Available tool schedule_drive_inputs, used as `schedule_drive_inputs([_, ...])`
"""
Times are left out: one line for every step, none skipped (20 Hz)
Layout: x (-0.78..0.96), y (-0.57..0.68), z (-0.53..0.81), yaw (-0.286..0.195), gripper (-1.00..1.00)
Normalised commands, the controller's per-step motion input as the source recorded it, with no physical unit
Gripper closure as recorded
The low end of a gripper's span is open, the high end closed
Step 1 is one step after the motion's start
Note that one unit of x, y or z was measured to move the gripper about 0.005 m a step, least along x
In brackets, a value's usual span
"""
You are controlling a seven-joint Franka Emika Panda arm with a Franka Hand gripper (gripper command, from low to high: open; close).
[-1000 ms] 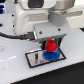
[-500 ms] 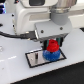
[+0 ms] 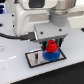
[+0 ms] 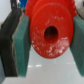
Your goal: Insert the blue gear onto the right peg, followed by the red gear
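Observation:
The red gear (image 3: pixel 51 47) sits between my gripper's (image 3: pixel 52 46) fingers, directly above the blue gear (image 3: pixel 51 55). The blue gear lies flat on the grey base plate (image 3: pixel 36 59) toward the exterior view's right, and the right peg under it is hidden. In the wrist view the red gear (image 4: pixel 49 31) fills the middle, its dark centre hole facing the camera, with a green finger pad (image 4: pixel 21 47) pressed on each side. Whether the red gear touches the blue one cannot be told.
The base plate has a black border and rests on a white table (image 3: pixel 15 72). The white arm body (image 3: pixel 30 17) and a dark cable (image 3: pixel 15 36) stand behind it at the exterior view's left.
The red gear and gripper have come down slightly toward the blue gear; otherwise the scene looks the same.

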Motion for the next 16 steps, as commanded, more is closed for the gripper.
schedule_drive_inputs([0.36,0.21,0.35,0.000,1.00])
schedule_drive_inputs([0.36,0.27,0.38,0.000,1.00])
schedule_drive_inputs([0.44,0.24,0.38,0.000,1.00])
schedule_drive_inputs([0.41,0.23,0.34,0.000,1.00])
schedule_drive_inputs([0.33,0.28,0.34,0.000,1.00])
schedule_drive_inputs([0.32,0.24,0.26,0.000,1.00])
schedule_drive_inputs([0.02,0.00,0.00,0.000,1.00])
schedule_drive_inputs([0.16,0.05,0.00,0.000,1.00])
schedule_drive_inputs([0.25,0.17,0.19,0.000,1.00])
schedule_drive_inputs([0.38,0.17,0.29,0.000,1.00])
schedule_drive_inputs([0.41,0.21,0.35,0.000,1.00])
schedule_drive_inputs([0.39,0.21,0.33,0.000,1.00])
schedule_drive_inputs([0.27,0.18,0.30,0.000,1.00])
schedule_drive_inputs([0.07,0.00,0.08,0.000,1.00])
schedule_drive_inputs([0.17,0.01,0.23,0.000,1.00])
schedule_drive_inputs([0.10,-0.05,0.27,0.000,1.00])
